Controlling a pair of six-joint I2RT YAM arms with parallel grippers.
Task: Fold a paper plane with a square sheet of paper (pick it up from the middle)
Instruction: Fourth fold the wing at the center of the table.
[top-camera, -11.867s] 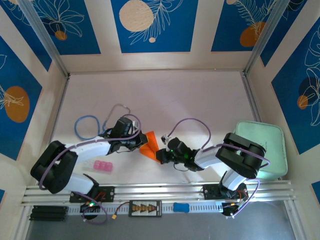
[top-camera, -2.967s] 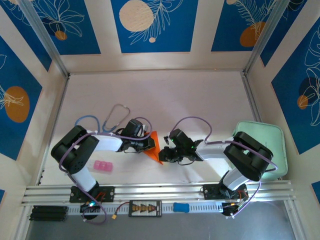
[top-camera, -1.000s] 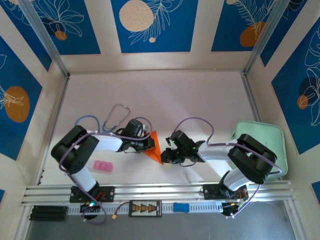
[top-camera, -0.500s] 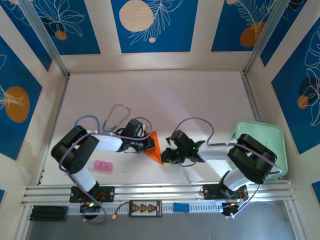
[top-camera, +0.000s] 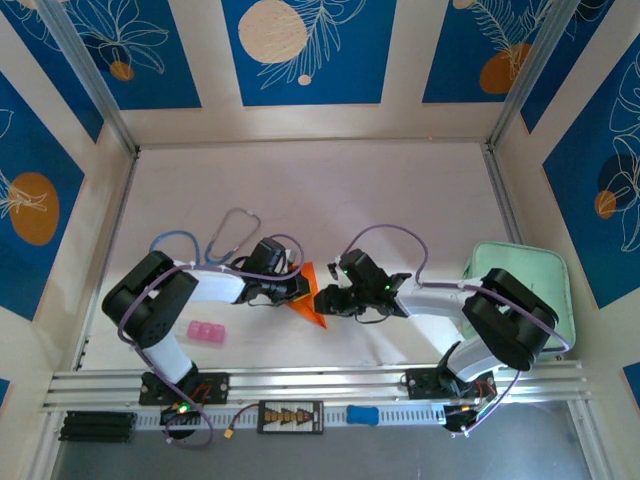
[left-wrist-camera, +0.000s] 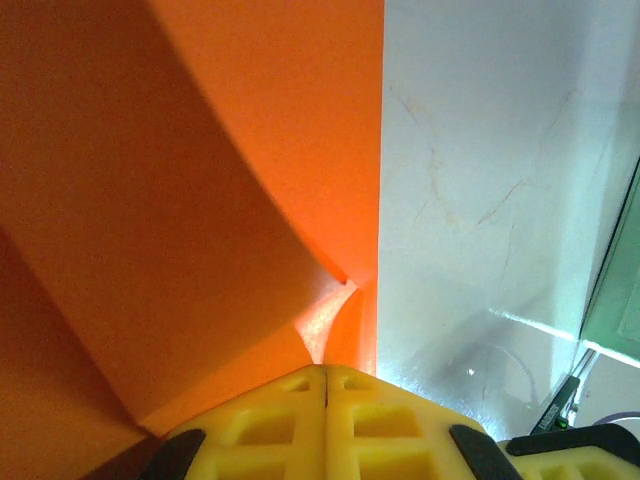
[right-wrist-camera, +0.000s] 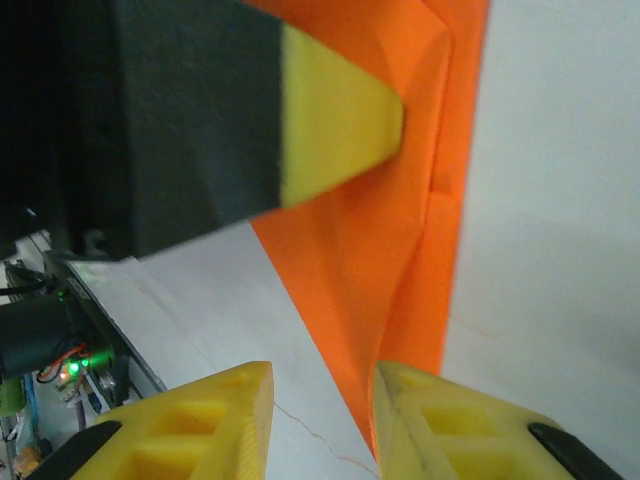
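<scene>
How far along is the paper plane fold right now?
Done: the orange paper is already folded into a layered, pointed wedge. In hand: the left jaws are shut on its edge, and the right jaws stand apart at its narrow end. Left: it's not yet a slim dart with wings, so more folds probably remain.

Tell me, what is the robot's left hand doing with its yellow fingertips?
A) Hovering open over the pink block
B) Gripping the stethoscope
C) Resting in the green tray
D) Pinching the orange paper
D: in the left wrist view the left hand is shut tight, with a puckered bit of the orange paper caught right at its tips.
</scene>
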